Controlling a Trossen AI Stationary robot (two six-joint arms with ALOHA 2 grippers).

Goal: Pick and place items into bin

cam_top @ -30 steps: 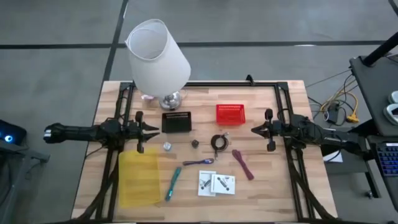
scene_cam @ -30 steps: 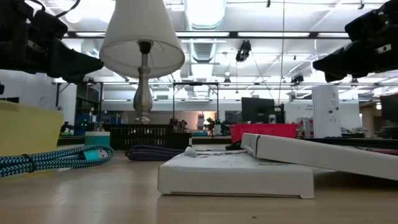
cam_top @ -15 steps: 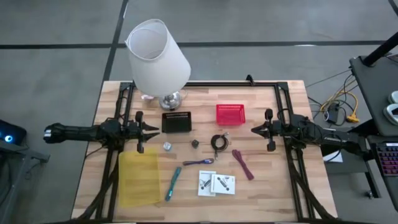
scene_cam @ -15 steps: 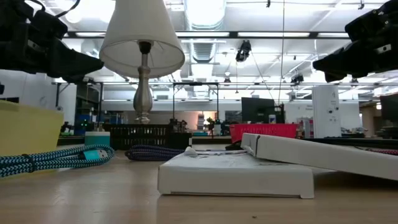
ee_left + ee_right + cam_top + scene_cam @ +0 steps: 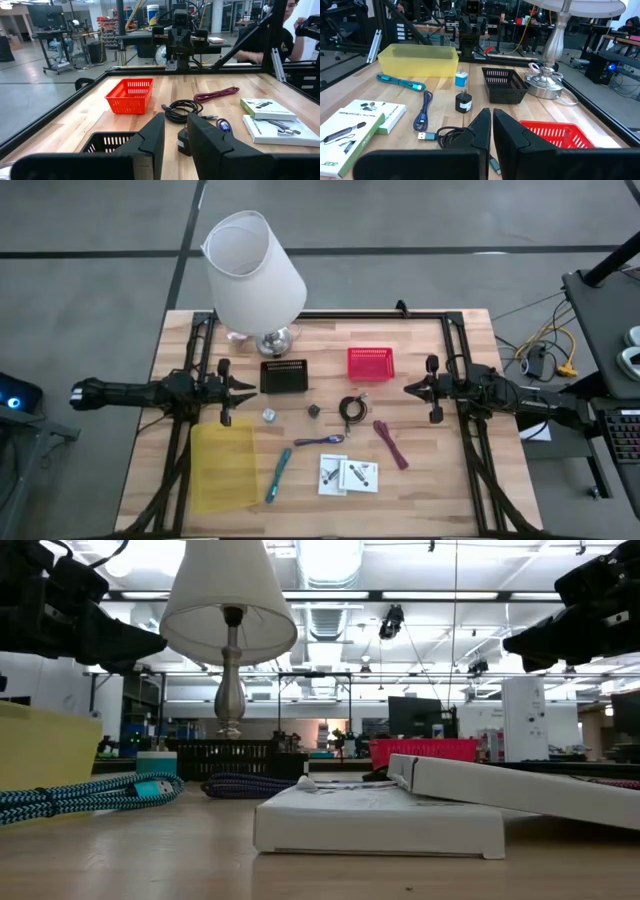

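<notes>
My left gripper (image 5: 245, 388) hovers over the table's left side, fingers a little apart, touching nothing. My right gripper (image 5: 408, 389) hovers at the right, shut and empty. Between them on the wood lie a black coiled cable (image 5: 352, 409), a maroon strap (image 5: 391, 443), a purple cable (image 5: 320, 441), a teal cable (image 5: 278, 474), a small silver piece (image 5: 269, 415), a small dark piece (image 5: 313, 410) and two white packets (image 5: 348, 474). In the left wrist view the coiled cable (image 5: 183, 108) and strap (image 5: 216, 93) lie ahead of the fingers (image 5: 150, 131).
A yellow bin (image 5: 224, 465) sits near the left front edge, a black basket (image 5: 284, 376) and a red basket (image 5: 370, 363) farther back. A big white lamp (image 5: 255, 275) stands at the far left. Black frame rails run along the table's sides. A person sits beyond the table (image 5: 290, 25).
</notes>
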